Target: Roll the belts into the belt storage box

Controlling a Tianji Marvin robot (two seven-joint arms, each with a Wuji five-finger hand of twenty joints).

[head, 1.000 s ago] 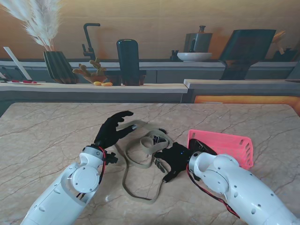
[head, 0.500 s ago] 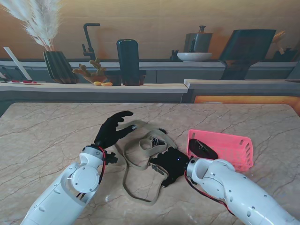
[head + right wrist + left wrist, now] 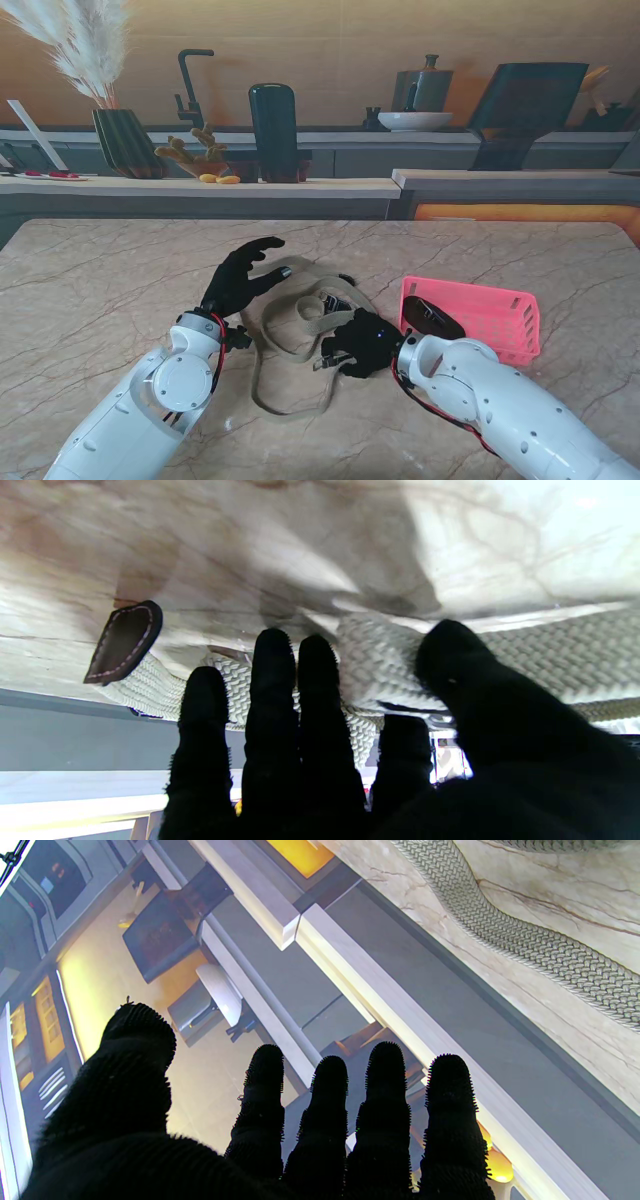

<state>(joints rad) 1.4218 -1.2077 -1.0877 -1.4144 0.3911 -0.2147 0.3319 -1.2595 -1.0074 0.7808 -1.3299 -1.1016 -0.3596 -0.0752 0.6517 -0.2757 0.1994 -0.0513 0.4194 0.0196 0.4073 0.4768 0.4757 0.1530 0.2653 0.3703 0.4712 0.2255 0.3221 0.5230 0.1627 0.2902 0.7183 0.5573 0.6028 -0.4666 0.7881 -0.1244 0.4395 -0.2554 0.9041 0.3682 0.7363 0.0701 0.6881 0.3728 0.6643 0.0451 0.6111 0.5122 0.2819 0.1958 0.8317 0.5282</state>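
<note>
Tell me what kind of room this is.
Probably a kitchen or a staged kitchen set: a black faucet and a pot behind a white bowl sit on the counter behind the marble table.

Left hand (image 3: pixel 238 281) raised, fingers (image 3: pixel 385 1100) spread, right hand (image 3: pixel 360 343) low, fingers curled

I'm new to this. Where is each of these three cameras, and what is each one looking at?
Stand view: above the shoulders, looking down at the table; both arms, left hand, right hand.
Left wrist view: along the open left hand's fingers, toward the counter.
Right wrist view: along the right hand's fingers, pressed on the belt.
Shared: the woven belt appears in all three.
</note>
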